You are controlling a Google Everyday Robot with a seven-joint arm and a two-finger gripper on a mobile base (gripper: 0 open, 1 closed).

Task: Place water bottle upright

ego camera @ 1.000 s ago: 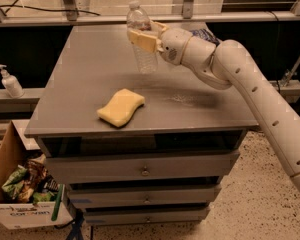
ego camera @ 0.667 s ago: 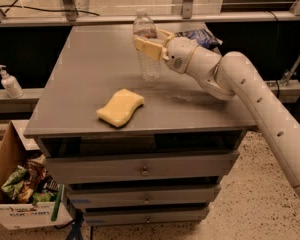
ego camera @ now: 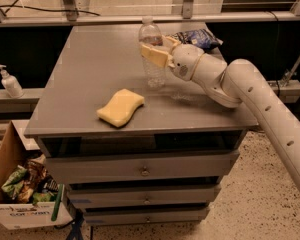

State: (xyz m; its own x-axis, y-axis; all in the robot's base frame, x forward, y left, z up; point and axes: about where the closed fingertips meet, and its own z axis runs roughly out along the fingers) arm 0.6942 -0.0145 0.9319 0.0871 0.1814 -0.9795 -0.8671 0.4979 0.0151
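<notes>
- Over the last second I have carried the water bottle (ego camera: 151,59) down and a little nearer the front of the table (ego camera: 80,69). It was hanging higher up, toward the back edge.
- It now stands upright, cap on top. Its base looks to be at the tabletop or just above it, and I cannot tell which.
- My gripper (ego camera: 155,53) is clamped around the bottle's middle, with a tan finger pad across the label area.
- I judge the placing nearly done. What remains is to confirm contact and let go without tipping it.
- The yellow sponge (ego camera: 121,107) lies near the front, apart from the bottle. A blue snack bag (ego camera: 197,36) sits behind my wrist.
- The cardboard box (ego camera: 7,154) on the floor to the left holds crumpled snack packets (ego camera: 25,181).
- The drawers (ego camera: 145,170) under the table are closed, so I cannot see what is in them.
</notes>
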